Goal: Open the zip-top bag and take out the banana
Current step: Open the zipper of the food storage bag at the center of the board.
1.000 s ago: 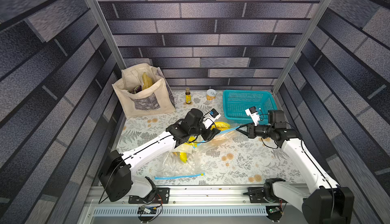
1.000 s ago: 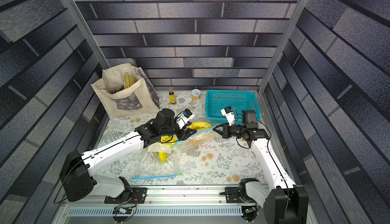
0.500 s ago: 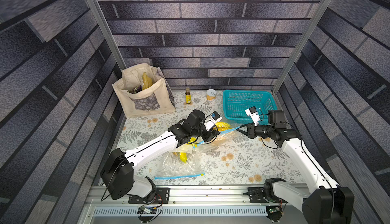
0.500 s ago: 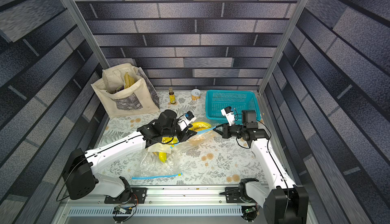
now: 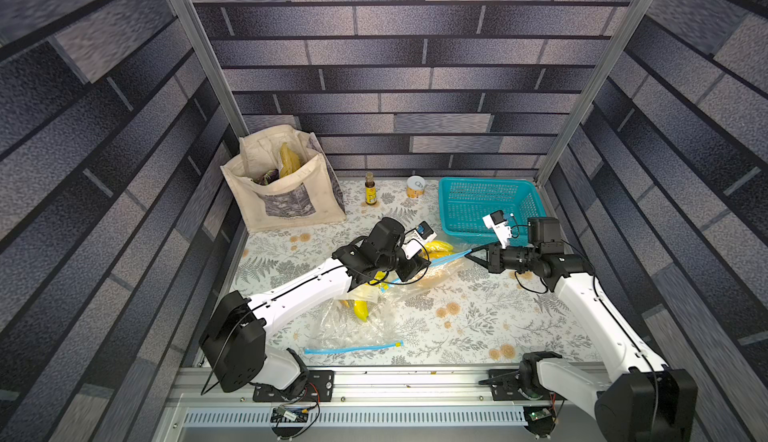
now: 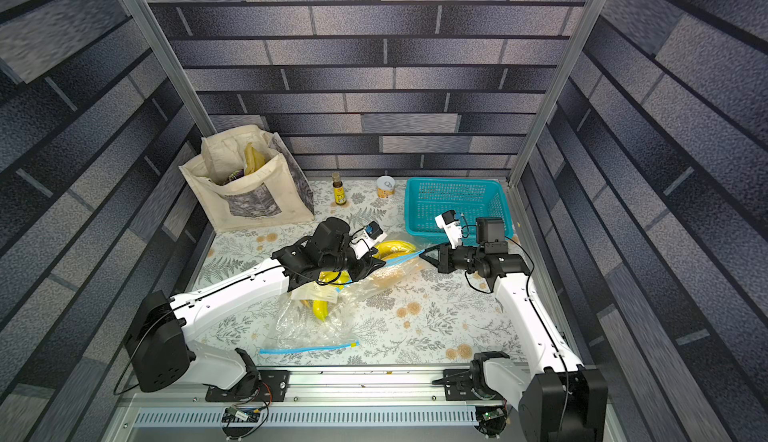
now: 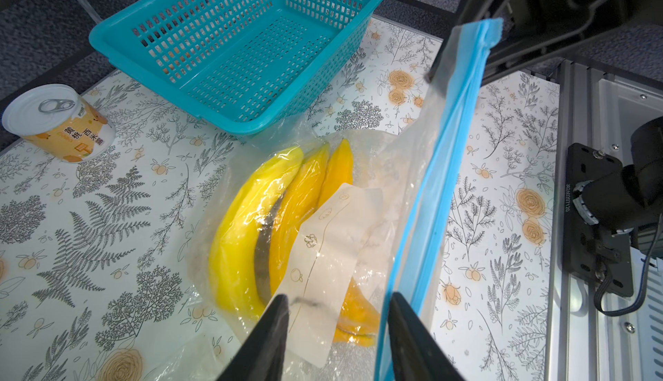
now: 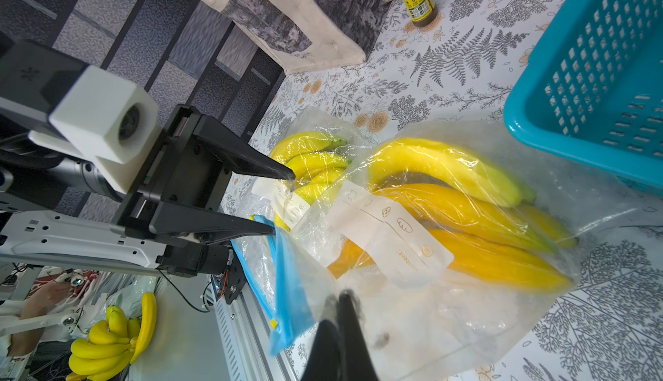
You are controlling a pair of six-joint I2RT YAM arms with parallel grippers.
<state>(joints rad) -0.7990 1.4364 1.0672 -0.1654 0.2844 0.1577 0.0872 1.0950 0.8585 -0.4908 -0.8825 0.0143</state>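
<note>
- Position: found banana [image 7: 244, 218] inside zip-top bag [image 7: 391, 182], just beside basket [image 7: 168, 87].
- Grip: saw right claw [image 5: 468, 254] pinched together on zip strip [image 7: 448, 139]; left claw [image 8: 283, 203] apart at bag's mouth.
- Technique: probably needed one layer only, pulled gently.

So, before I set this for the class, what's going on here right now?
The right tool is shut on the blue zip strip of a zip-top bag, holding that edge lifted. The left tool, jaws apart, sits at the bag's mouth with bag plastic between them. The bananas are inside, not yet taken out.
</note>
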